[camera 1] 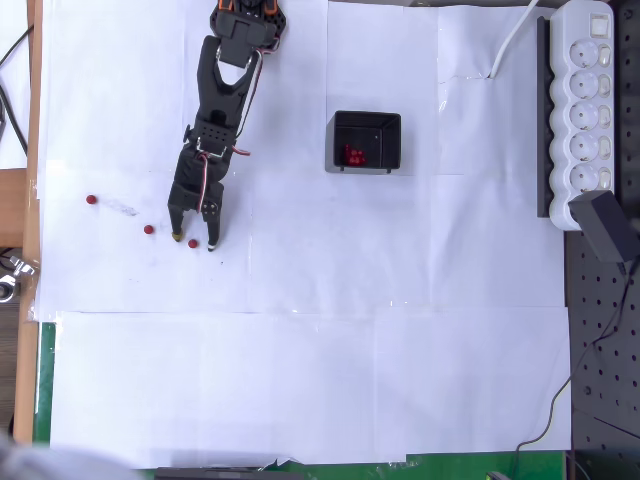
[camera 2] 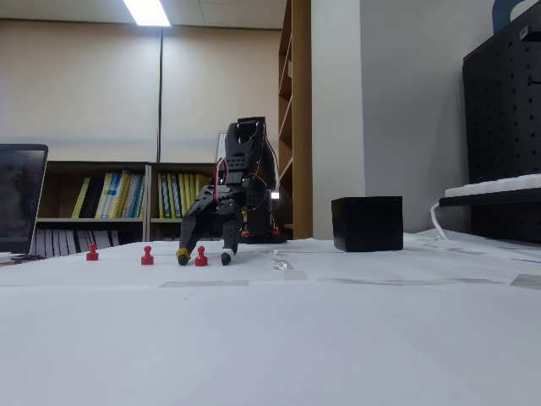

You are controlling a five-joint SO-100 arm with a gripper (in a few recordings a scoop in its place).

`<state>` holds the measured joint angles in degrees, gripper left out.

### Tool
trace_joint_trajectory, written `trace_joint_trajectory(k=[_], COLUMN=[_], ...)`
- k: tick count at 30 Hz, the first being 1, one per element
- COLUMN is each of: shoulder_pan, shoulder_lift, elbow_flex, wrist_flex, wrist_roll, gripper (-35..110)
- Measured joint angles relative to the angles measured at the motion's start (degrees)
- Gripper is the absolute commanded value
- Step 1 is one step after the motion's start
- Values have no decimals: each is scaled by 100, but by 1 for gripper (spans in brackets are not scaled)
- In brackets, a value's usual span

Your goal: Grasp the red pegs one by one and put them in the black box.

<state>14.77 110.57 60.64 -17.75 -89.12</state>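
The tool stands tips-down on the tabletop, its jaws spread wide either side of one peg and gripping nothing yet. In the overhead view that peg lies between the tips, with a second peg near at ten o'clock and a third further out the same way. Well apart at about two o'clock, the box already holds a cluster of red pegs. I judge three remain to move.

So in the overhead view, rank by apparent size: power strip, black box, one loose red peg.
1. White multi-socket power strip
2. Small square black plastic box
3. Tiny dark-red round peg, a mere dot
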Motion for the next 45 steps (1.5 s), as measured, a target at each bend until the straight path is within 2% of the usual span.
trace_joint_trajectory(k=[8,24,29,33,35,39,45], shoulder_pan=[-18,-18,-18,-18,-88,-475,-1714], shoulder_lift=[0,62,-44,-694,-1222,-2426,-3744], elbow_flex=[0,97,149,88,220,923,2865], wrist_flex=[0,0,325,1521,2602,5344,9703], wrist_roll=[0,0,0,-114,-325,-1002,-2057], gripper=[21,0,0,0,0,0,0])
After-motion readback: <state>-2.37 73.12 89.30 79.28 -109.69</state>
